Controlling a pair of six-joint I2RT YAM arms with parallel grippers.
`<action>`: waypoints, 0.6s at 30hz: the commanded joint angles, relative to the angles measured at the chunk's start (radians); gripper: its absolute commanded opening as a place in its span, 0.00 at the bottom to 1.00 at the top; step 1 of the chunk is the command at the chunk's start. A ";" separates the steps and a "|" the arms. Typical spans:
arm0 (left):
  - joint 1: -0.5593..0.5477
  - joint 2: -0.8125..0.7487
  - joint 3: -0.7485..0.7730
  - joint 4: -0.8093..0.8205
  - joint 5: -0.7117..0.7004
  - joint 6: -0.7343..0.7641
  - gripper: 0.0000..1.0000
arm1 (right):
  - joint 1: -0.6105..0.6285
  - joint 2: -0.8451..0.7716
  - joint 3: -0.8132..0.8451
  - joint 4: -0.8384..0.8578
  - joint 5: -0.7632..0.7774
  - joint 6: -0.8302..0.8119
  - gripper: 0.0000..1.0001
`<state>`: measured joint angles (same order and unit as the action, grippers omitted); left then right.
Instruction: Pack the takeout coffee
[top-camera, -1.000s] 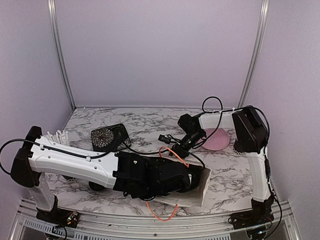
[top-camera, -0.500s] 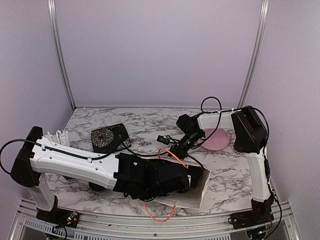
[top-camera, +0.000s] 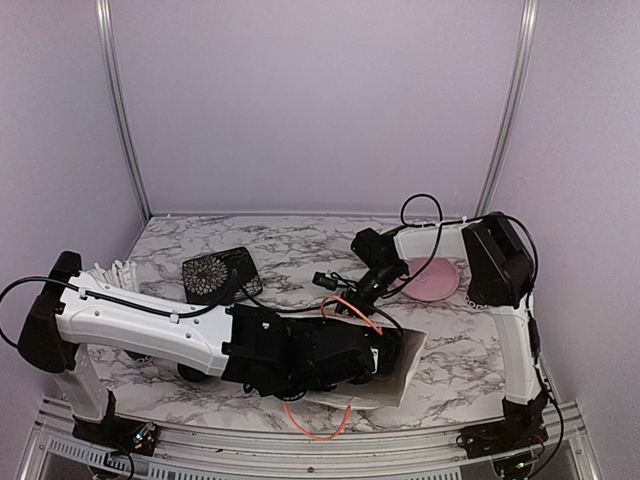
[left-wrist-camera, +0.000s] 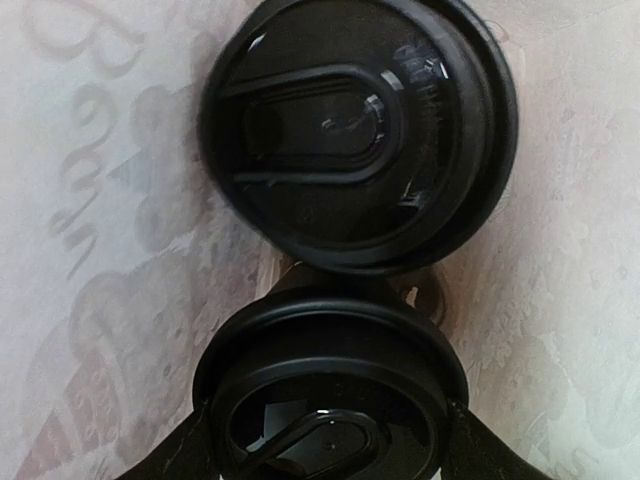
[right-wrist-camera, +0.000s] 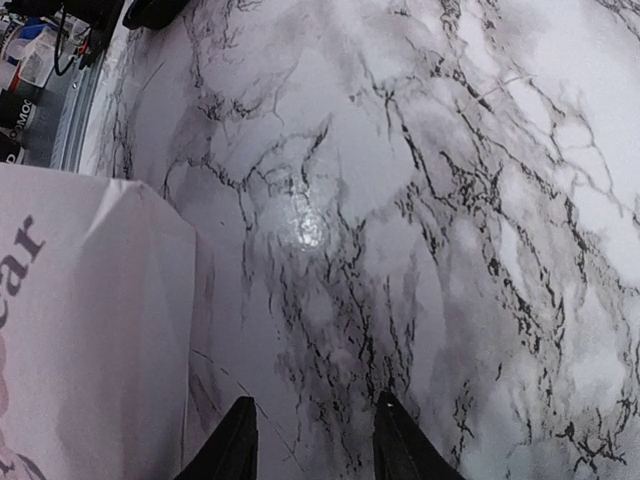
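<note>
While our left pincer (left-wrist-camera: 330, 445) clasps the lower cup (left-wrist-camera: 330, 395) inside the bag (left-wrist-camera: 90, 250), beside the upper cup (left-wrist-camera: 355, 130) already packed, we judge release comes next; our right pincer (right-wrist-camera: 315, 435) hangs parted, empty.

From above, the paper bag (top-camera: 408, 360) at the bench's (top-camera: 300, 240) front edge holds the left gripper (left-wrist-camera: 322, 462) and both cups. At the wrist, the lower cup (left-wrist-camera: 330, 400) runs off the bottom, the upper cup (left-wrist-camera: 350, 130) off the top, its left rim blurred. We see only the right gripper's (right-wrist-camera: 312, 420) fingertips.
</note>
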<state>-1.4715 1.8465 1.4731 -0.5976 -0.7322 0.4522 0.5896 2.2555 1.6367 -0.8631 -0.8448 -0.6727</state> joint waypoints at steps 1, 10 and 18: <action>0.013 -0.053 -0.002 -0.023 -0.007 -0.031 0.42 | 0.018 -0.030 -0.014 0.054 0.086 0.059 0.38; 0.013 -0.078 -0.030 -0.035 -0.008 -0.082 0.41 | 0.021 -0.112 -0.062 0.131 0.116 0.094 0.39; 0.016 -0.093 -0.068 0.012 0.014 -0.076 0.39 | 0.045 -0.118 -0.069 0.158 0.143 0.075 0.40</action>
<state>-1.4651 1.7969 1.4342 -0.6075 -0.7326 0.3836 0.6094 2.1609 1.5696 -0.7357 -0.7300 -0.5953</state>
